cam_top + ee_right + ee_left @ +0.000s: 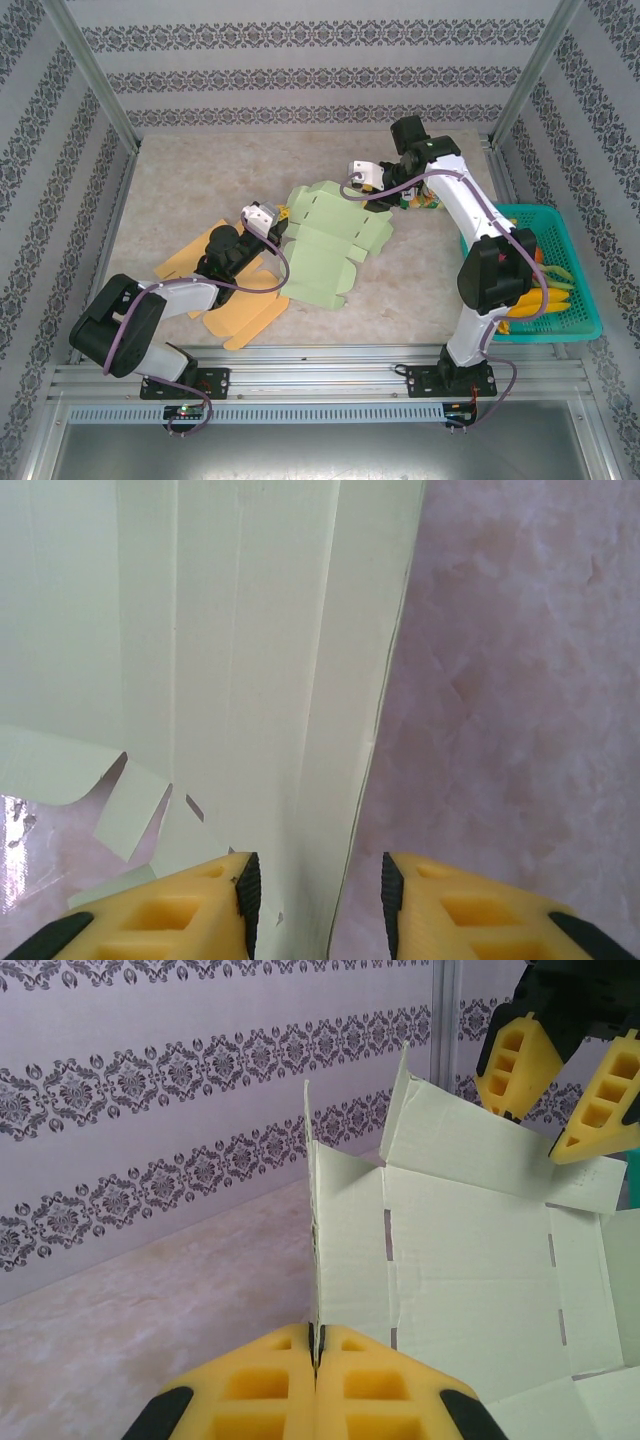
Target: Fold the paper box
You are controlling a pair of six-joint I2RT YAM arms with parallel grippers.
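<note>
Pale marble table [430, 290] holds the green paper box [325, 245] in the middle of the top view, mostly flat. Left claw [316, 1352] pinches one flap upright. Right claw [320, 885], half wide, sits around another edge. Most folding looks left.

1. Place type: robot test cell in a lab.
2. Table [200, 180]: marble-look top, with metal posts [93, 75] at its far corners.
3. Patterned panels [300, 60] wall the table's left, far and right sides.
4. Slotted metal rail [320, 372] along the table's near edge; left arm [120, 325] and right arm [480, 275] bolted to it side by side.
5. Green basket [520, 208] at the table's right edge.
</note>
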